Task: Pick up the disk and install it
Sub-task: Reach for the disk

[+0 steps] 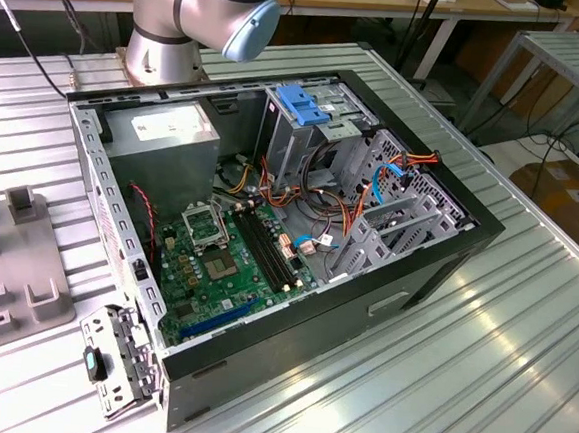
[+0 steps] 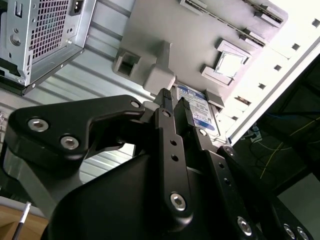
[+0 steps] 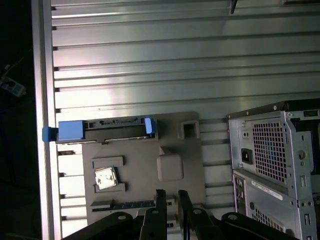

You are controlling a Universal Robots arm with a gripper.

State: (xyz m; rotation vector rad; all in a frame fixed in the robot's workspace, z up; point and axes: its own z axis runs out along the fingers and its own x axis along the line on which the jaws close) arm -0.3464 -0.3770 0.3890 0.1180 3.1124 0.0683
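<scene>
Black hand (image 2: 173, 97) hovers, fingers slightly apart and empty; disk (image 2: 199, 106) sits unlifted in its grey holder (image 2: 165, 30).

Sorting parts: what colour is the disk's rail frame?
Blue. The rail frame shows best in the first wrist view.

No print is coming through clearly enough to read. In the second wrist view, a blue-and-white label (image 2: 199, 106) is showing on the face of the disk (image 2: 212, 120), its lettering only faint lines. In the exterior view, a pale label (image 1: 169, 122) is lying on the power-supply box (image 1: 189, 153). In the first wrist view, a white strip label (image 3: 266, 186) is sitting on the computer case (image 3: 272, 150). Both are staying illegible.
</scene>
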